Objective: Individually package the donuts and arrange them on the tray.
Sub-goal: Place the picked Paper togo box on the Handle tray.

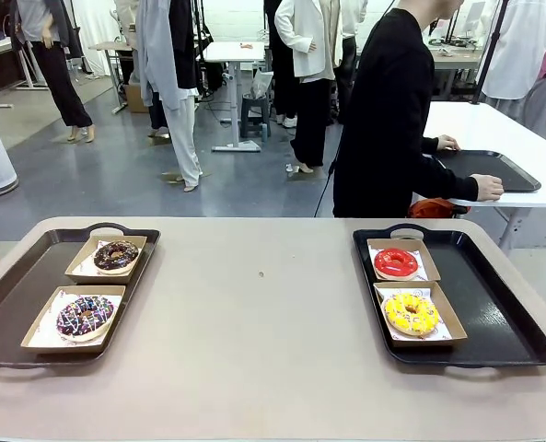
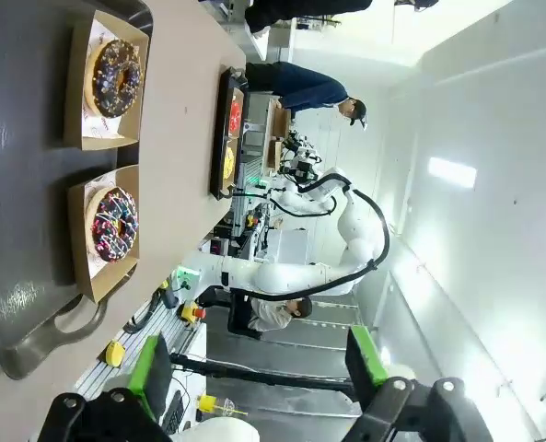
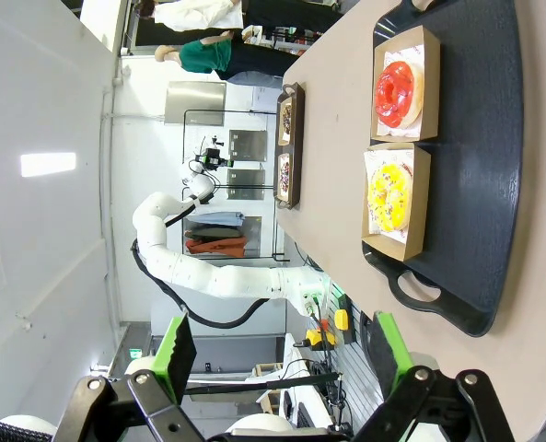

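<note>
Four donuts each lie in a shallow brown box on two black trays. The left tray (image 1: 15,295) holds the dotted chocolate donut (image 1: 116,255) at the back and the sprinkled chocolate donut (image 1: 85,315) in front. The right tray (image 1: 493,313) holds the red donut (image 1: 396,262) behind the yellow sprinkled donut (image 1: 412,313). My left gripper (image 2: 259,368) hangs open beside the table, off the left tray's end, with nothing between its fingers. My right gripper (image 3: 282,350) is open too, off the right tray's (image 3: 480,184) near end, holding nothing.
A person in black stands beyond the far edge at the right, hands on another black tray (image 1: 489,168) on a white table. The tan table's middle (image 1: 263,313) is bare between the two trays. Other people and tables fill the room behind.
</note>
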Controlling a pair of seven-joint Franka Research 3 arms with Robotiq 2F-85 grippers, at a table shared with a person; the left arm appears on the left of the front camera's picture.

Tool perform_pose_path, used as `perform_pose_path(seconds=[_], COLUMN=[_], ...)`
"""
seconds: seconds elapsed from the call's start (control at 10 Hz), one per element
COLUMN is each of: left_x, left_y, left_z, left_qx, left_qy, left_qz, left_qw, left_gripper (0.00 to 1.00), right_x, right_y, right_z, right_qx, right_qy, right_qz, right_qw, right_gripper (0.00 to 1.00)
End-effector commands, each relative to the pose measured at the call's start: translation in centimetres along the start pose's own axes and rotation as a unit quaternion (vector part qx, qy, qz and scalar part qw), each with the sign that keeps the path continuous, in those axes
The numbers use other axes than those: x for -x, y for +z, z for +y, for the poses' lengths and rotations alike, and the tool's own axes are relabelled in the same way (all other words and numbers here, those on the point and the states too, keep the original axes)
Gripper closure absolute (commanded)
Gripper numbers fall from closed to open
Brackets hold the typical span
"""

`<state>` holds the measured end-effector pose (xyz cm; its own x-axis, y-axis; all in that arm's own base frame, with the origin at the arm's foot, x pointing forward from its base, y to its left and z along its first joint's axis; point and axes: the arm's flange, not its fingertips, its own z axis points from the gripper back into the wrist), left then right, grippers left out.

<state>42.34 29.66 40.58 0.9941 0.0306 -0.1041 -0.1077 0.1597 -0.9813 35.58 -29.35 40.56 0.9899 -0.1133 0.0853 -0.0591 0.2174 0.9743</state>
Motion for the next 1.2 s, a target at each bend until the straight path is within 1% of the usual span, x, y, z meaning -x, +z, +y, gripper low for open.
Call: perform_pose_path(seconds=[0.0,0.2,0.3,1.1], left_x=[1.1,0.8,0.4,0.4], left_y=[-0.7,-1.6,0.0,0.0], left_z=[-0.2,-0.7,-0.3,-0.3], left_qx=[-0.019,-0.055,-0.011,-0.011], left_qy=[-0.010,-0.011,0.001,0.001], left_qz=[-0.002,0.014,0.002,0.002], left_qw=[1.000,0.998,1.000,1.000], left_gripper=[0.00,0.00,0.00,0.00], right_x=[-0.1,-0.1,-0.1,-0.1], right_y=[-0.1,-0.1,-0.1,-0.1], right_z=[0.3,0.3,0.3,0.3], right_qx=[0.002,0.002,0.002,0.002], right_qy=[-0.003,-0.003,-0.003,-0.003], right_qz=[-0.002,-0.002,-0.002,-0.002], right_qw=[1.000,1.000,1.000,1.000], right_gripper=[0.00,0.00,0.00,0.00])
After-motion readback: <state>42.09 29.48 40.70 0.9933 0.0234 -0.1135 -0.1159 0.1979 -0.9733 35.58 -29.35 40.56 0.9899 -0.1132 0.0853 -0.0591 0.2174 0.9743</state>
